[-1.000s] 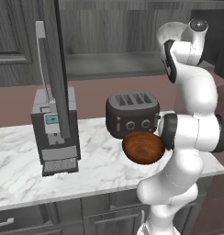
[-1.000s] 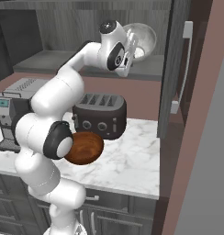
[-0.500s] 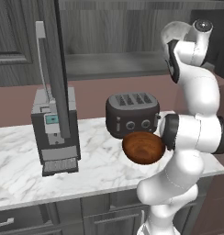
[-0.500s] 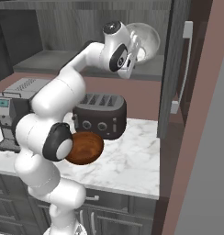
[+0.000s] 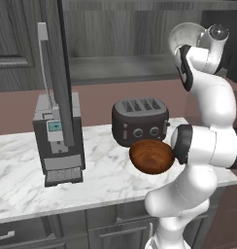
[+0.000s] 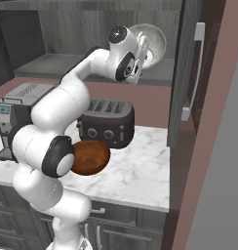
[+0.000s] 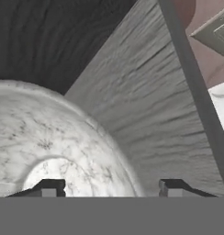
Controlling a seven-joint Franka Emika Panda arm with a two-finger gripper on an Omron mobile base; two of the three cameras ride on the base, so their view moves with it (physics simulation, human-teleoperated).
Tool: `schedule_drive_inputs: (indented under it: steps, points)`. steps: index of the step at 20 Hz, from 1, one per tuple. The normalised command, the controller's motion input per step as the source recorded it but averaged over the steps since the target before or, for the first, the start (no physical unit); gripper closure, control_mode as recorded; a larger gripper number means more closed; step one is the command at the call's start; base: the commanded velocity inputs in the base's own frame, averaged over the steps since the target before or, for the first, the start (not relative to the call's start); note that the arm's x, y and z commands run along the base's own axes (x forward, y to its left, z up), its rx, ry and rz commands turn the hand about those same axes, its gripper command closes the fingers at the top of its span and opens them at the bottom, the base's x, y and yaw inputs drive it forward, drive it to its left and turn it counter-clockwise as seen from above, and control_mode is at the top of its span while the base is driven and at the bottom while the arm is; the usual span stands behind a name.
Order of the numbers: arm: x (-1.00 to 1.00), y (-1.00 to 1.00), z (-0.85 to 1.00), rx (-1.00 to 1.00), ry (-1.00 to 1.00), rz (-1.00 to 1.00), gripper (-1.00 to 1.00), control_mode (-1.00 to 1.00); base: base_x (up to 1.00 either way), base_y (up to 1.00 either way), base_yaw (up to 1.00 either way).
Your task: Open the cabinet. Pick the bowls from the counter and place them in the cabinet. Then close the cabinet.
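The cabinet stands open above the counter, its left door (image 5: pixel 56 73) and right door (image 6: pixel 187 73) swung out, each with a long silver handle (image 6: pixel 195 73). The pale grey-white bowl (image 6: pixel 152 44) is inside over the shelf (image 6: pixel 52 66), tipped up on its edge. My gripper (image 6: pixel 142 50) is at its rim. In the hand view the bowl (image 7: pixel 49 147) lies close ahead on the left, and the gripper (image 7: pixel 109 189) is open with its fingertips (image 7: pixel 48 188) wide apart. The reddish-brown bowl (image 5: pixel 150 156) (image 6: pixel 90 157) sits on the counter in front of the toaster, beside my elbow.
A black toaster (image 5: pixel 140 121) (image 6: pixel 106 124) stands mid-counter, and a grey coffee machine (image 5: pixel 59 141) (image 6: pixel 13 117) to its left, under the left door. The white marble counter (image 6: pixel 140 171) ends at a brown wall on the right. Dark drawer fronts (image 5: pixel 23 233) run below.
The jaws are still open at the pale bowl's rim inside the cabinet. The arm has barely shifted and the brown bowl has not moved.
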Motion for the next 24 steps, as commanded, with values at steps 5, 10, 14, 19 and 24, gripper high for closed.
schedule_drive_inputs:
  steps: [5,10,14,19,24]
  points:
    - [0.00,0.00,0.51,0.00,-0.17,0.00,-1.00,-1.00,0.00,0.00,0.00]
    - [-0.06,0.00,0.42,0.00,-0.14,0.01,-1.00,-1.00,0.00,0.00,0.00]
    - [-0.29,0.00,0.08,0.00,-0.08,0.00,-1.00,-1.00,0.00,0.00,0.00]
    - [-0.65,0.00,0.00,0.00,-0.09,0.00,-1.00,-1.00,0.00,0.00,0.00]
    - [-0.96,0.30,0.00,0.00,-0.14,0.00,-1.00,-1.00,0.00,0.00,0.00]
